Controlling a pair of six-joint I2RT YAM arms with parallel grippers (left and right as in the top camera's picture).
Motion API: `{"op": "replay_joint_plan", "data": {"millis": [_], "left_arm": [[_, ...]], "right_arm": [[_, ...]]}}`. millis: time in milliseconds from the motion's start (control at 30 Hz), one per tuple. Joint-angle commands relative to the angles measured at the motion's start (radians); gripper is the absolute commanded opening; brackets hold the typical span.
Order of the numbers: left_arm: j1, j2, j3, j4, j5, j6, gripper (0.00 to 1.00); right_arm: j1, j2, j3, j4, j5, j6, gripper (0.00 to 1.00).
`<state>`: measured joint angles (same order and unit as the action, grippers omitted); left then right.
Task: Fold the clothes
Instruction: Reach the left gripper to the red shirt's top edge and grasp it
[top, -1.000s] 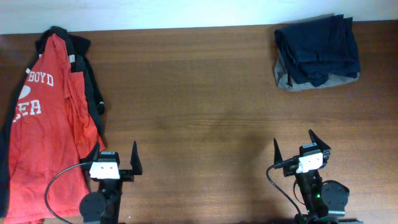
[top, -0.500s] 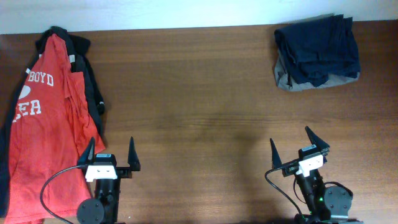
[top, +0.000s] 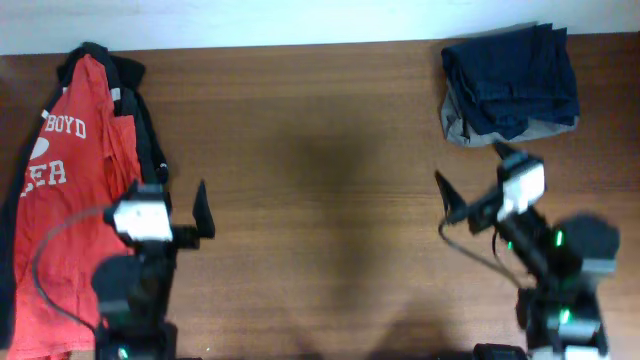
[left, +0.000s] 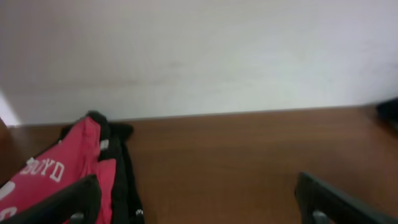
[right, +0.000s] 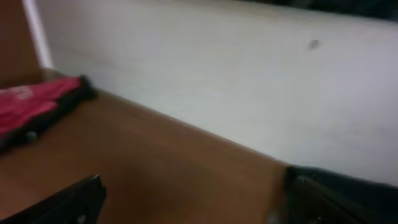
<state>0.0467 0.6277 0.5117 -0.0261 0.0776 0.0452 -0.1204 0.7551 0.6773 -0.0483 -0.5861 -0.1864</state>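
We see bare wood across the middle of the brown wooden table (top: 320, 150), passable from both sides. The orange-red cotton T-shirt (top: 70, 200), lying over a dark garment (top: 152, 150), fills the left edge. A folded navy cloth pile (top: 510, 85) blocks the far right corner.

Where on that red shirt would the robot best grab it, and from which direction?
Probably the red shirt by its wrinkled edge facing the table's middle, beside the open left pincer, coming down from above. It lies flat, so only those raised folds offer a pinch; dark clothing underneath peeks out there, so take red only.
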Motion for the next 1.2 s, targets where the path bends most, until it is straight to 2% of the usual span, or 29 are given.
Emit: {"op": "replay_joint_plan", "data": {"millis": [0,133,267,400,533,633,767,1000,1167], "left_arm": [[-0.004,0.179,0.196,-0.100,0.045,0.033,0.99],[-0.004,0.415,0.459,-0.315,0.084,0.063,0.99],[-0.004,0.665,0.750,-0.583,0.084,0.063,0.99],[-0.006,0.848,0.929,-0.720,0.085,0.061,0.99],[-0.006,0.962,0.942,-0.719,0.097,0.062,0.99],[-0.005,1.056,0.942,-0.695,0.089,0.066,0.99],[0.012,1.128,0.942,-0.622,-0.024,0.062,0.99],[0.143,1.147,0.942,-0.463,-0.142,-0.025,0.98],[0.264,1.176,0.942,-0.397,-0.173,-0.058,0.93]], "right_arm": [[-0.005,0.180,0.177,-0.076,-0.122,0.013,0.99],[-0.005,0.398,0.408,-0.261,-0.129,0.012,0.99],[-0.005,0.603,0.661,-0.528,-0.127,0.005,0.99],[-0.005,0.782,0.864,-0.758,-0.126,0.002,0.99],[-0.005,0.878,0.909,-0.801,-0.147,0.011,0.99],[-0.005,0.930,0.909,-0.804,-0.149,0.076,0.99],[-0.005,0.960,0.909,-0.809,-0.163,0.064,0.99],[-0.004,0.960,0.909,-0.811,-0.163,0.064,0.99],[-0.004,0.961,0.909,-0.826,-0.162,0.064,0.99]]}}
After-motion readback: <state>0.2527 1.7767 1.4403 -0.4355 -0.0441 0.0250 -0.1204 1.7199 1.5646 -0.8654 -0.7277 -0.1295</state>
